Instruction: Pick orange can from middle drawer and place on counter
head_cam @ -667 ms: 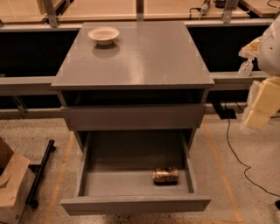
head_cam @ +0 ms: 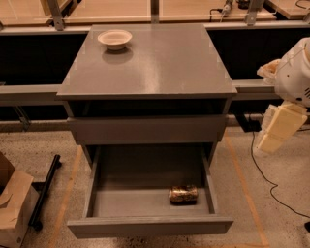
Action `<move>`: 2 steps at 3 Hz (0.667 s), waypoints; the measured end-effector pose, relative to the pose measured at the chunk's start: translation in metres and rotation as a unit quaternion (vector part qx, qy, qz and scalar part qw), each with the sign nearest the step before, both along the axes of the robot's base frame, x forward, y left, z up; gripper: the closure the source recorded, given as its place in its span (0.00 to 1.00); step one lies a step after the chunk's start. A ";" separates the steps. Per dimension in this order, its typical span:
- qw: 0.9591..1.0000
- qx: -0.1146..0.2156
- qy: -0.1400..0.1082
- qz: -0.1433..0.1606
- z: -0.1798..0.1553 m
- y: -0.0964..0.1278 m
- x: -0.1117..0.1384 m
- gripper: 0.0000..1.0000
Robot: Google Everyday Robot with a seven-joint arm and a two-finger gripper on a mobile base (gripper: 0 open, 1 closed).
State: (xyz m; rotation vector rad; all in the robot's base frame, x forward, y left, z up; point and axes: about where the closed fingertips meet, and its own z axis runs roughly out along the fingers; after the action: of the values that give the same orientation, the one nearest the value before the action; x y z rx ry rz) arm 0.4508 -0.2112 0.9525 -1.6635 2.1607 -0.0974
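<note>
The orange can (head_cam: 183, 193) lies on its side on the floor of the open middle drawer (head_cam: 145, 226), near the drawer's front right. The drawer is pulled out from the grey cabinet, below a closed drawer front (head_cam: 145, 130). The counter (head_cam: 160, 68) is the cabinet's flat grey top. My gripper (head_cam: 270, 141) hangs from the white arm (head_cam: 295, 72) at the right edge of the view. It is beside the cabinet, higher than the closed drawer, above and to the right of the can, and holds nothing that I can see.
A pale round bowl (head_cam: 115, 38) sits on the counter's back left. A cardboard box (head_cam: 12, 208) and a black bar (head_cam: 44, 191) lie on the floor at left. A black cable (head_cam: 259, 169) runs over the floor at right. Light wooden tables (head_cam: 121, 9) stand behind.
My gripper has shifted a little to the left and downward beside the cabinet. The can, drawer and bowl have not moved.
</note>
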 end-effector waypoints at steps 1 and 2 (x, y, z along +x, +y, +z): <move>1.000 0.001 -0.003 -0.001 0.000 0.000 0.001 0.00; 1.000 -0.012 0.002 -0.012 -0.004 -0.002 -0.001 0.00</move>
State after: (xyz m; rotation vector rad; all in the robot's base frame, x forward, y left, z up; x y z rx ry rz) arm 0.4496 -0.2136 0.9487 -1.6522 2.1912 -0.1289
